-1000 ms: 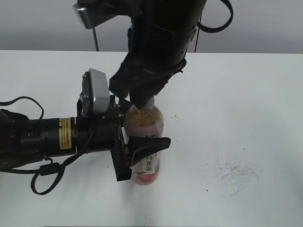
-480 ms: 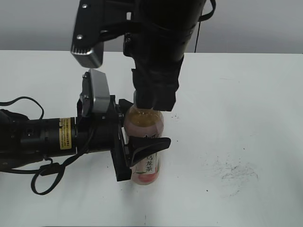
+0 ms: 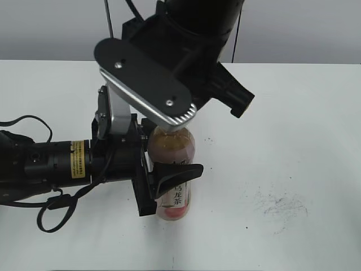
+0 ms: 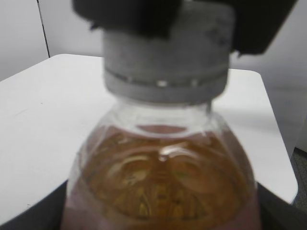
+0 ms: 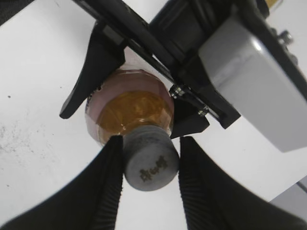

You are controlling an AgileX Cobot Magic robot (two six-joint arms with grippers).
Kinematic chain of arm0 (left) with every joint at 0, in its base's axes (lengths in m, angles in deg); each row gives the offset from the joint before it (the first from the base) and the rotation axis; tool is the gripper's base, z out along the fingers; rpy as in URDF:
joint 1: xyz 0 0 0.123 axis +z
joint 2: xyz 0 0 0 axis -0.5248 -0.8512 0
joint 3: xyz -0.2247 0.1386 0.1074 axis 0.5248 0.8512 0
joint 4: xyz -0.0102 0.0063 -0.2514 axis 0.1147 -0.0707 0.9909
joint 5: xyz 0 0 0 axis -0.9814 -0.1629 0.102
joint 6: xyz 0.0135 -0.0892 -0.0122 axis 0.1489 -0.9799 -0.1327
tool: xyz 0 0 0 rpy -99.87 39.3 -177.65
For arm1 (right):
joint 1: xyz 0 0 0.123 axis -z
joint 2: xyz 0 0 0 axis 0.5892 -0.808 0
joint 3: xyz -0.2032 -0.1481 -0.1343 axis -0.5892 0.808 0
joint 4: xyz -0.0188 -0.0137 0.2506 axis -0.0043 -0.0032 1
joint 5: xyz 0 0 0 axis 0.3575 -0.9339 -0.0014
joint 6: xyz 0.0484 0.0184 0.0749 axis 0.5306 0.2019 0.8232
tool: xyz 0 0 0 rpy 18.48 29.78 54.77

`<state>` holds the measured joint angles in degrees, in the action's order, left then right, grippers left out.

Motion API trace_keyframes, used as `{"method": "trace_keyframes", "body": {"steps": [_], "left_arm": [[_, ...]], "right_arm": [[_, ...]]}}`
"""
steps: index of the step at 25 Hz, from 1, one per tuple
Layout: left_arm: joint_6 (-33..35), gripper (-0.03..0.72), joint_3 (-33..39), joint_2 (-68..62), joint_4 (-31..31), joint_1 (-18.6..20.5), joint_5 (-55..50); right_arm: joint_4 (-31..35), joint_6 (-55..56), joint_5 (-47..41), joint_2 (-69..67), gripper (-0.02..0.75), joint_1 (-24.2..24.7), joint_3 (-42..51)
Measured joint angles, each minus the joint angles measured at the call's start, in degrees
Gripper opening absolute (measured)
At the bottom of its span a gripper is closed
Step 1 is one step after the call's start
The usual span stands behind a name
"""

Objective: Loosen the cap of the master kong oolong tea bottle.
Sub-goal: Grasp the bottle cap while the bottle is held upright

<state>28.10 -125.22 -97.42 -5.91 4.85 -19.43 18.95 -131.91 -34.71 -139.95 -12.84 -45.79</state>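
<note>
The master kong oolong tea bottle (image 3: 172, 148) stands upright on the white table (image 3: 293, 113), its pinkish label with black characters facing front. My left gripper (image 3: 172, 169) reaches in from the left and is shut on the bottle's body. In the left wrist view the bottle's shoulder (image 4: 163, 177) fills the frame. My right gripper (image 5: 151, 158) comes down from above and is shut on the grey-white cap (image 5: 150, 165), one ribbed finger (image 5: 111, 167) on each side. The cap also shows in the left wrist view (image 4: 165, 62). In the exterior view the right wrist (image 3: 169, 68) hides the cap.
Dark scuff marks (image 3: 279, 206) lie on the table to the right of the bottle. The left arm's black cable (image 3: 51, 212) loops at the front left. The table's far edge meets a grey wall (image 3: 316, 28).
The right wrist has rotated about the cap's axis above the bottle, its grey camera plate swinging round to the front. The bottle and the left gripper have stayed still.
</note>
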Motion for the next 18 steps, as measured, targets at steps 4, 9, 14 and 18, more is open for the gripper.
{"method": "trace_keyframes", "body": {"steps": [4,9,14,18], "left_arm": [[0.00,0.446,0.00,0.00,-0.41,0.00,0.00],[0.11,0.446,-0.04,0.00,-0.89,0.00,0.07],[0.12,0.446,-0.04,0.00,-1.01,0.00,0.07],[0.17,0.446,-0.04,0.00,-1.01,0.00,0.07]], "right_arm": [[0.31,-2.44,0.00,0.00,0.269,0.00,0.00],[0.33,22.97,-0.05,0.00,0.410,-0.05,0.00],[0.33,54.31,-0.11,0.00,0.538,-0.05,0.00],[0.14,74.70,-0.11,0.00,0.539,-0.05,0.00]]}}
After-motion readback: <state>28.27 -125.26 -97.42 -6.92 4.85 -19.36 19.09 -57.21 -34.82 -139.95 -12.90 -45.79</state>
